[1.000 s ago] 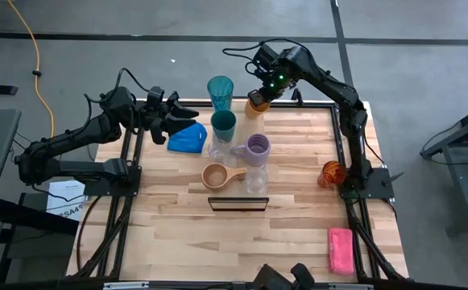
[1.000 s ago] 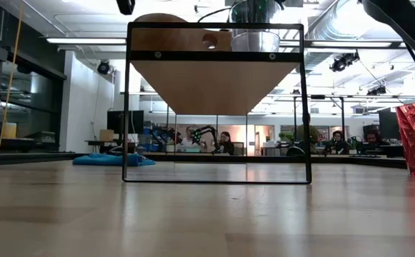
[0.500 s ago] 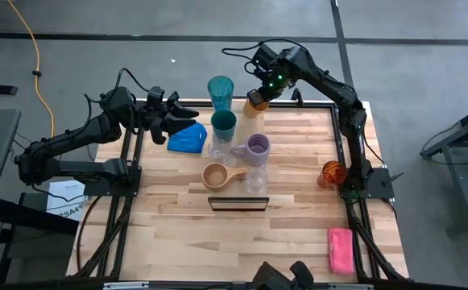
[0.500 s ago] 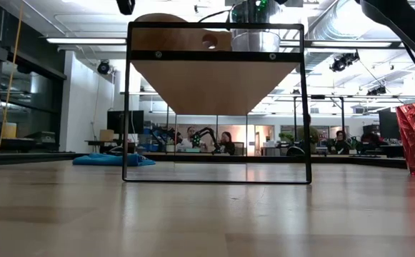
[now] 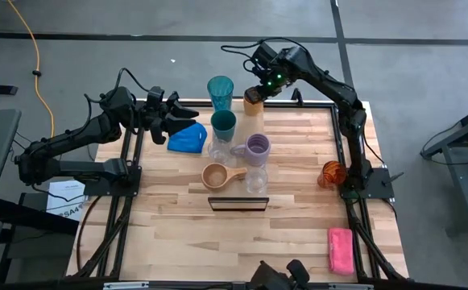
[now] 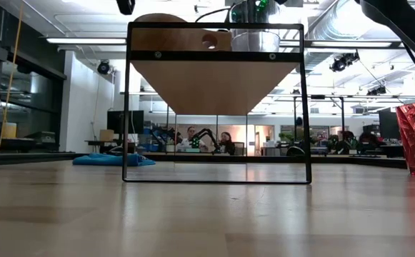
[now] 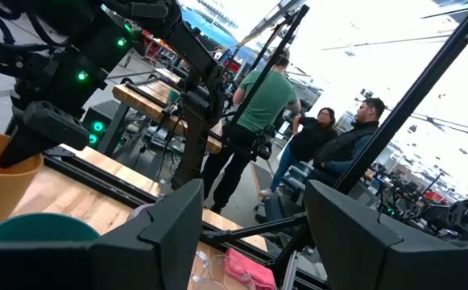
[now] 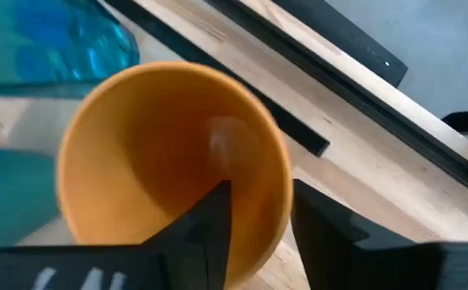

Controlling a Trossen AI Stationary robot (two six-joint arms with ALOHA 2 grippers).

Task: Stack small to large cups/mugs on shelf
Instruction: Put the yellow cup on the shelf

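The orange cup (image 5: 253, 105) stands at the far end of the shelf (image 5: 238, 203), beside the teal tumbler (image 5: 220, 90). My right gripper (image 5: 254, 94) is over it, open, with one finger inside the cup (image 8: 169, 161) and one outside. Nearer on the shelf stand the dark green cup (image 5: 223, 123), two clear glasses (image 5: 220, 151), the lavender mug (image 5: 256, 149) and the tan mug (image 5: 217, 175). A red cup (image 5: 333, 172) stands on the table at the right. My left gripper (image 5: 187, 113) waits open and level above the blue cloth (image 5: 187, 139). My right gripper comes from above, slanting down, and straddles the orange cup's rim (image 8: 284, 187) on the side toward the arm. One finger (image 8: 209, 221) is inside and one outside. The cup stands on the shelf. Whether either finger touches the wall, I cannot tell.
A pink sponge (image 5: 340, 250) lies at the table's near right. The shelf's black frame (image 6: 216, 103) stands raised over the table's middle. People stand in the room beyond the table (image 7: 258, 129).
The orange cup under my right gripper has shifted slightly toward the table's left and looks more upright than a second ago. Both arms have kept their places.
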